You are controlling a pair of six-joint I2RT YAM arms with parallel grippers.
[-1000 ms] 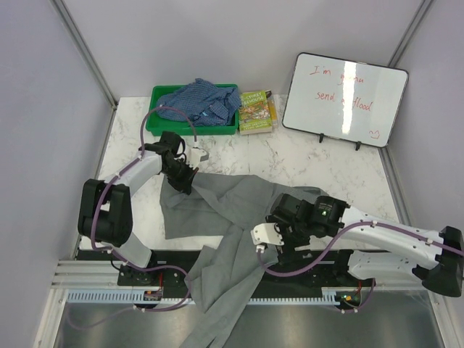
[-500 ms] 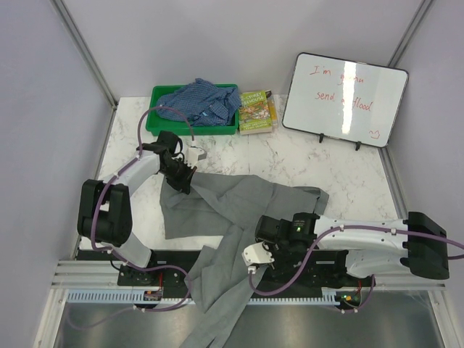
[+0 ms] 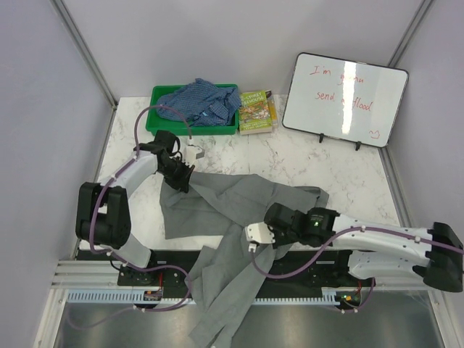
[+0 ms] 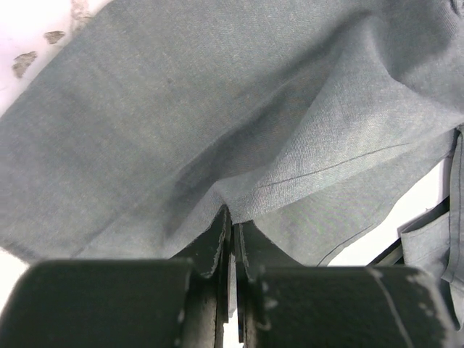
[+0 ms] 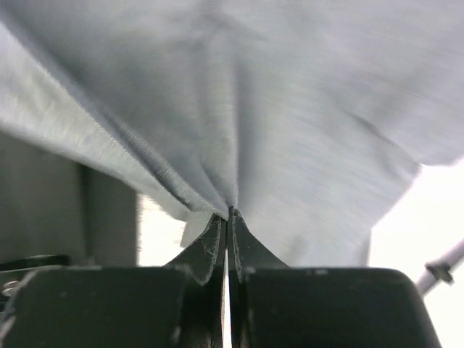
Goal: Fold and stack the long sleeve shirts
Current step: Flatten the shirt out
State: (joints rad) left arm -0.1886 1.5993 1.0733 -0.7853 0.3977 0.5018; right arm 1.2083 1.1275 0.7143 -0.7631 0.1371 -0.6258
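changed: right gripper (image 3: 254, 239) has moved slightly toward the far side and shut on the grey shirt (image 3: 239, 197). the hanging sleeve is bunched higher off the front edge than 1 s ago. left gripper (image 3: 183, 180) has crept slightly toward the far side, same pinch. likely meaning: still the spreading step, no fold made yet, task early.

left wrist view: left gripper (image 4: 232, 217) jaws nearly closed, a grey fold clamped between them. right wrist view: right gripper (image 5: 229, 214) pressed together on a puckered bit of grey cloth.

grey shirt lies rumpled mid table (image 3: 319, 163), part draped over the near edge. blue check shirt (image 3: 199, 101) is heaped in the green bin (image 3: 154, 122) at the far side, untouched.

counts: 2 shirts, 2 grippers, 1 bin, 2 books (image 3: 255, 111), 1 whiteboard (image 3: 344, 98).
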